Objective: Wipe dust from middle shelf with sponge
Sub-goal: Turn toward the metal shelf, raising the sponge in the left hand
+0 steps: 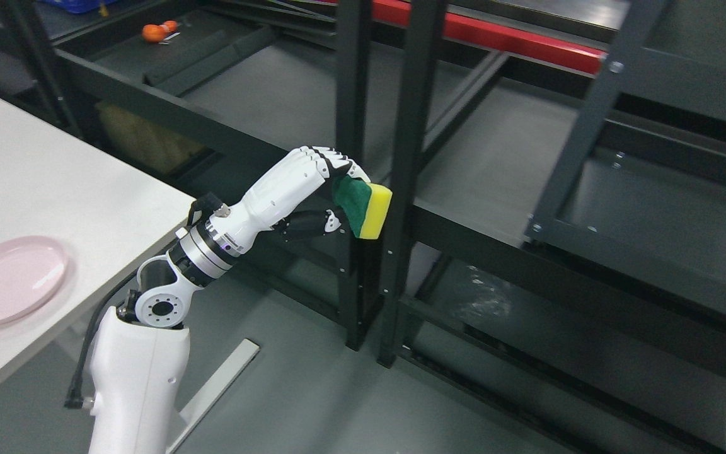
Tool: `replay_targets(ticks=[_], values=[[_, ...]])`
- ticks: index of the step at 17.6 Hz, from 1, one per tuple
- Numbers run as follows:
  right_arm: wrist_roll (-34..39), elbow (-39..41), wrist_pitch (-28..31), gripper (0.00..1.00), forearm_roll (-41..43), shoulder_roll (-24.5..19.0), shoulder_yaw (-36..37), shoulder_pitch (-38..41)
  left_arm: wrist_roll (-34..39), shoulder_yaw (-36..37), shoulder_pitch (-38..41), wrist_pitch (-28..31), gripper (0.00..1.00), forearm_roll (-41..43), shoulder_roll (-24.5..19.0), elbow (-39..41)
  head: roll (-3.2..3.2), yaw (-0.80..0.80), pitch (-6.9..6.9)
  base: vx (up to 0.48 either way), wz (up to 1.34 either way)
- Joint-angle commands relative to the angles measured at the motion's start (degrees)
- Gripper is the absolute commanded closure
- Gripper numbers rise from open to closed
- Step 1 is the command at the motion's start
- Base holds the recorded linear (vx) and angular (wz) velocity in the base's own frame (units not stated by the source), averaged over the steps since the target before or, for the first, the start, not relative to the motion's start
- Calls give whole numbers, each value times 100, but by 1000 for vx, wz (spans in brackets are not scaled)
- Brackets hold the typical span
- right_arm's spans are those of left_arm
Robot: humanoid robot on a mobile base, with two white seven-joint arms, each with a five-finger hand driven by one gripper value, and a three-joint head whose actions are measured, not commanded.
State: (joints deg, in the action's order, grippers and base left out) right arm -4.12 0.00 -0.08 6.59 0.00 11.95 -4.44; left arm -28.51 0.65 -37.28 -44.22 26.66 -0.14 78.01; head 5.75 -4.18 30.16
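My left hand (pixel 338 192) is shut on a sponge (pixel 366 208), yellow with a green scouring side. White fingers curl over its top and the dark thumb presses from below. The sponge hangs in the air just in front of the black shelf uprights (pixel 410 157), at about the height of the middle shelf's front beam. The middle shelf (pixel 495 151) is a grey board stretching back and to the right behind the uprights. The sponge does not touch the shelf surface. My left arm rises from the lower left. The right arm is out of view.
A white table (pixel 54 183) stands at the left with a pink plate (pixel 7 277) near its front edge. Orange fruits (pixel 158 31) lie on the far-left shelf. A red beam (pixel 501 34) crosses the top. A lower shelf (pixel 527 328) sits beneath.
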Motion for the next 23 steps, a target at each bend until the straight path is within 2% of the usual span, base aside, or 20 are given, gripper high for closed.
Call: replay_targets(ticks=[1,7,16,23], values=[[-1,100,412,0,0,100,0,4,477,462,107,220,98,-933,-86,56,0,0,0,-245,-766],[-1,100,412,0,0,100,0,-5,601,489,28,501,100,-953,-86,57,0,0,-2,-250,-889],[-1,100,412,0,0,100,0,-5,487,216,-1693,739,100,874,-86,-180,0,0,-4,-90,-588],[-1,100,421,0,0,100,0,4,-742,304,-2739,731,100,1719,-86,-242,0,0,-5,39,-88]])
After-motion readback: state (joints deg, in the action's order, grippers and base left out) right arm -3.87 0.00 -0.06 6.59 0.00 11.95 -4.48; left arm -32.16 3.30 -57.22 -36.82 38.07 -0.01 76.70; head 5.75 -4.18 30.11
